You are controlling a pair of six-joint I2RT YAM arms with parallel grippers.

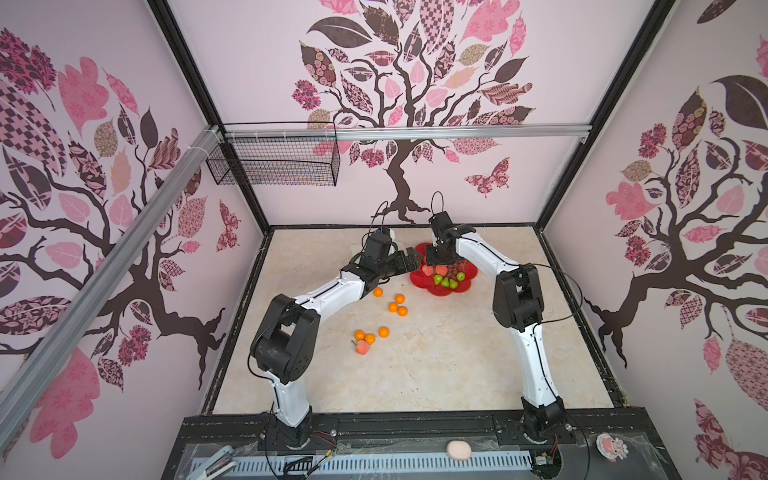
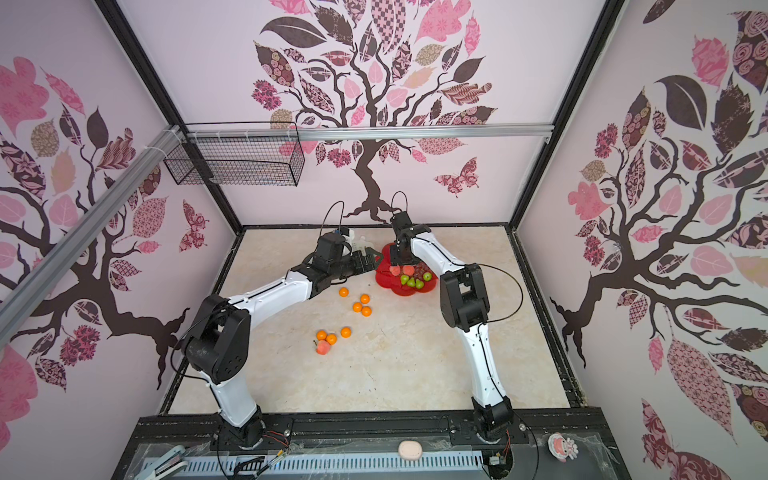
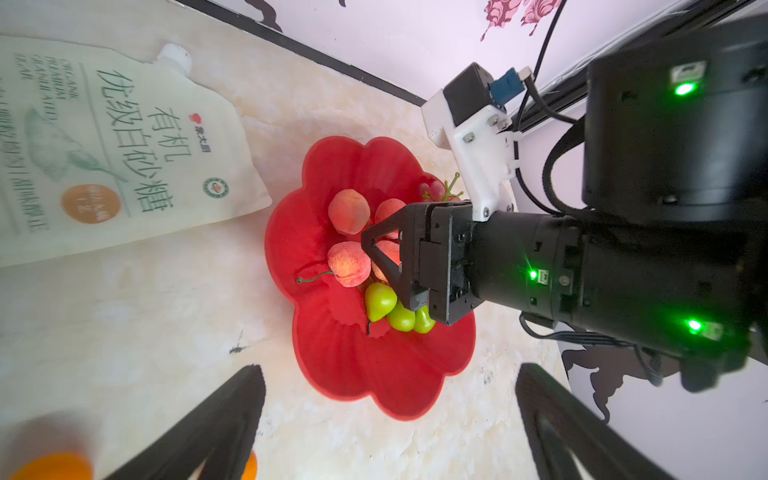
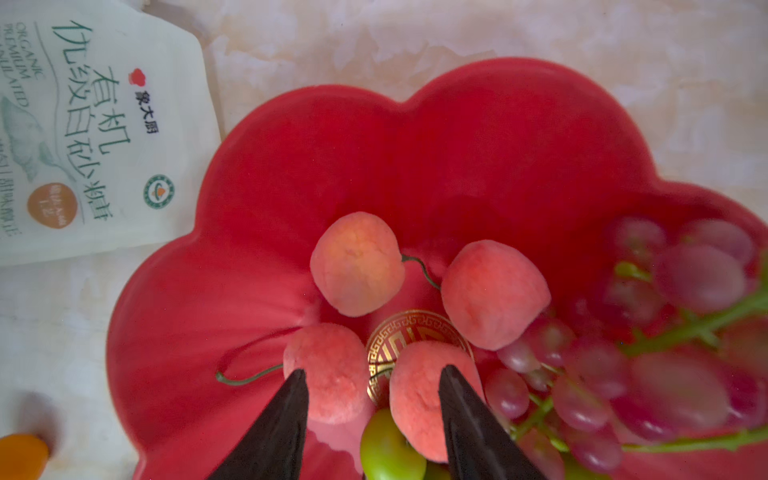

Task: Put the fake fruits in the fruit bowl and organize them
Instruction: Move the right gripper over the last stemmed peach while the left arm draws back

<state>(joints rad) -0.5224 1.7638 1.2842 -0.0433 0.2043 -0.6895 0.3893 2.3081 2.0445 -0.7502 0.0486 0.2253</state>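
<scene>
In both top views the fruit bowl (image 1: 442, 293) sits toward the back of the bench (image 1: 436, 365), right of the middle. It already carries peaches, green pears (image 1: 445, 282) and grapes. Seven tangerines (image 1: 393, 307) lie loose on the bench in two clusters, well apart from the bowl, and a stray peach (image 1: 362, 347) lies just beside the nearer cluster. The right pincer (image 1: 439, 262) hangs over the bowl. The left pincer (image 1: 415, 258) is just beside its rim.

The left wrist view shows the left pincer's own fingers (image 3: 224, 424) spread wide with nothing held between them. A white pouch (image 3: 124, 145) lies flat just beside the bowl.

In the right wrist view the right pincer's jaws stand about half apart. Their tips are over two peaches (image 4: 428, 395) next to the gold emblem (image 4: 399, 332). Neither peach looks pinched, though I can't rule out a light touch. The grape bunch (image 4: 665, 332) fills one side of the bowl.

To my eye these fruits are light, stiff plastic. The tangerines look smooth and round, so they are likely to roll or squirt out of a loose pinch. I'd take each one across its widest middle, straight from above, and close gently. The thin stems on the peaches and pears look too flimsy to hold by. The grape bunch seems floppy and is best lifted by its main stalk.
</scene>
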